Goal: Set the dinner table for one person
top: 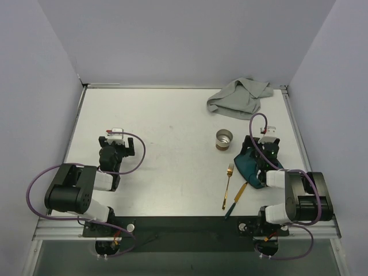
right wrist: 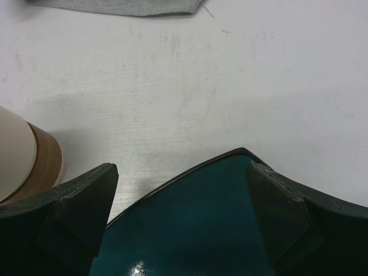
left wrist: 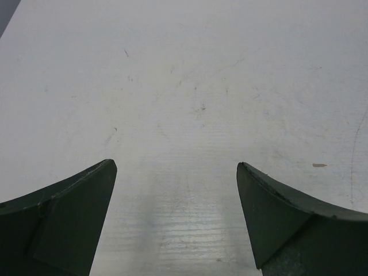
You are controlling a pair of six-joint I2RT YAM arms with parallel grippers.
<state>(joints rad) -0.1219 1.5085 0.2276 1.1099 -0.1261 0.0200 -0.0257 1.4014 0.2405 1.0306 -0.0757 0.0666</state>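
The dinner table [top: 172, 115] is a large white top with a thin metal rim. A dark teal plate [top: 248, 165] lies at its near right, partly under my right arm. My right gripper [top: 263, 145] hovers open over the plate's far edge; in the right wrist view the plate [right wrist: 190, 230] fills the space below the right gripper [right wrist: 179, 168]. A cream and brown cup [top: 224, 140] [right wrist: 23, 158] stands just left of the plate. A gold fork [top: 228, 185] and a knife [top: 236, 198] lie in front. My left gripper [top: 117, 142] [left wrist: 176, 164] is open over bare tabletop.
A crumpled grey cloth [top: 238, 98] [right wrist: 115, 6] lies at the back right corner. Grey walls close in the table on three sides. Purple cables loop off both arms.
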